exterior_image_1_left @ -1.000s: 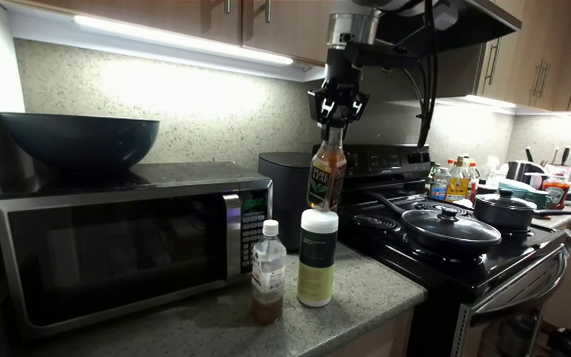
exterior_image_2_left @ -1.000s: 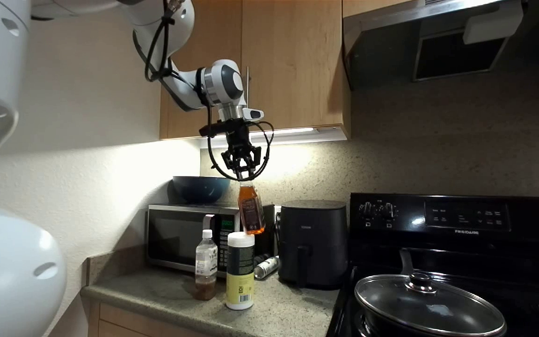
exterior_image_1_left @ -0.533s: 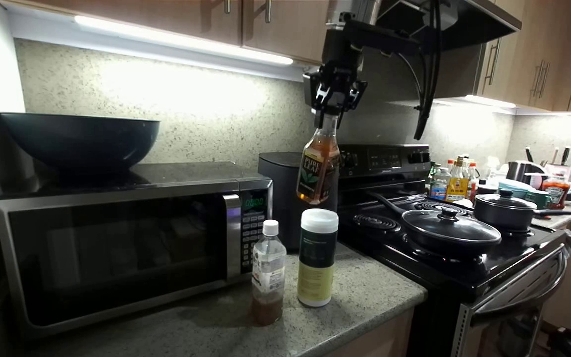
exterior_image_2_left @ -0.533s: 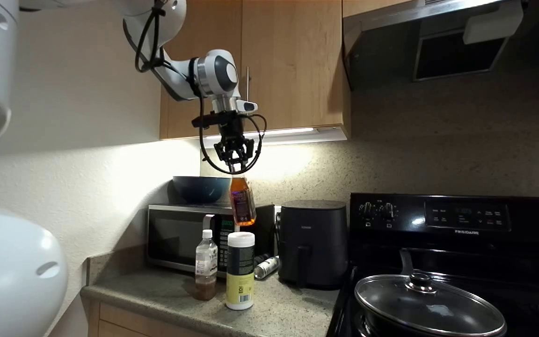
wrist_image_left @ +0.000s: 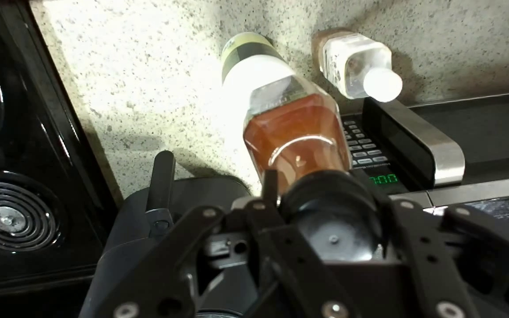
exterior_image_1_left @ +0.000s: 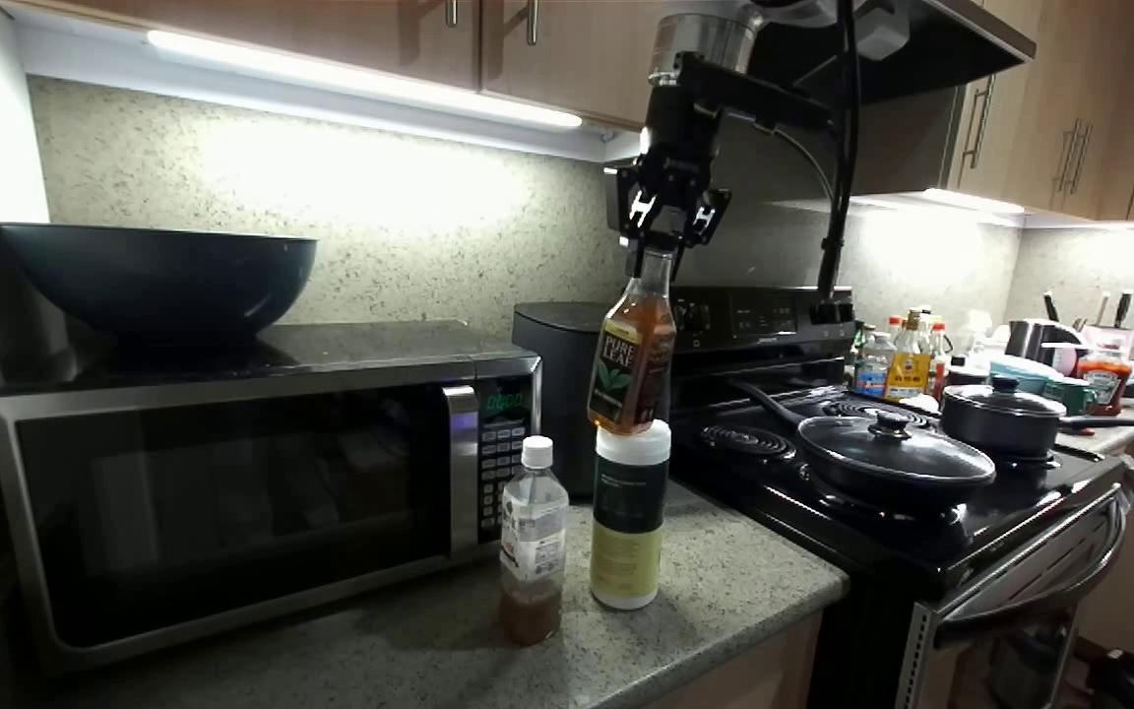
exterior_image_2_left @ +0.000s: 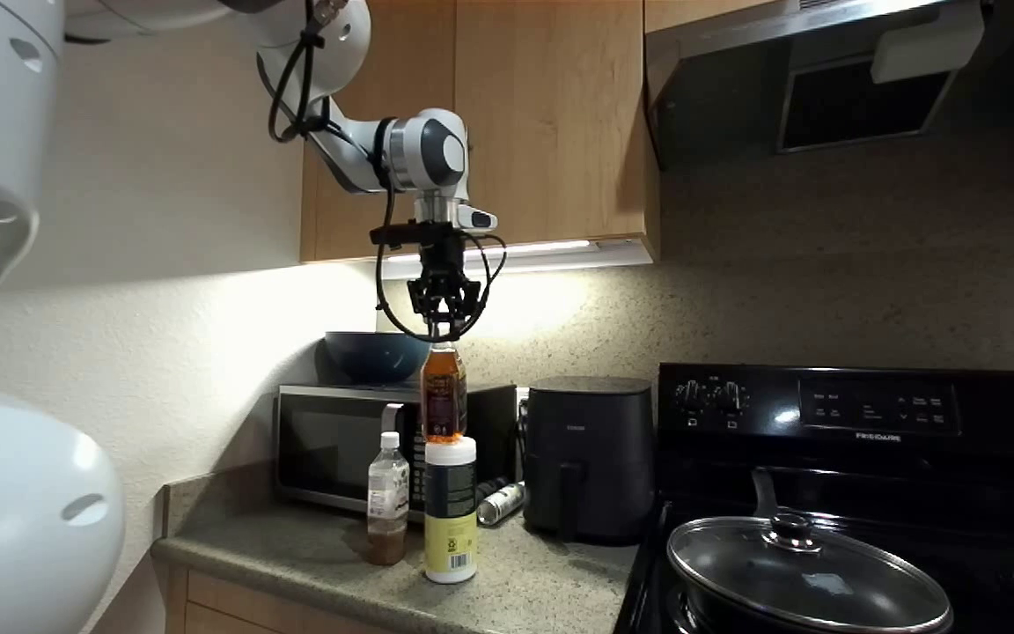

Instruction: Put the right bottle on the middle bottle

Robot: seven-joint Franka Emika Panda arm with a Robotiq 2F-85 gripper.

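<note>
The Pure Leaf tea bottle [exterior_image_1_left: 629, 364] is held clamped at its capped neck by the gripper [exterior_image_1_left: 658, 261], with a slight tilt seen in an exterior view. Its base is seen at the white lid [exterior_image_2_left: 451, 453] of the upright canister [exterior_image_1_left: 628, 507]; whether contact is made cannot be told. Just left, a white-capped clear plastic bottle [exterior_image_1_left: 534, 542] is seen on the countertop [exterior_image_1_left: 734, 581].
</note>
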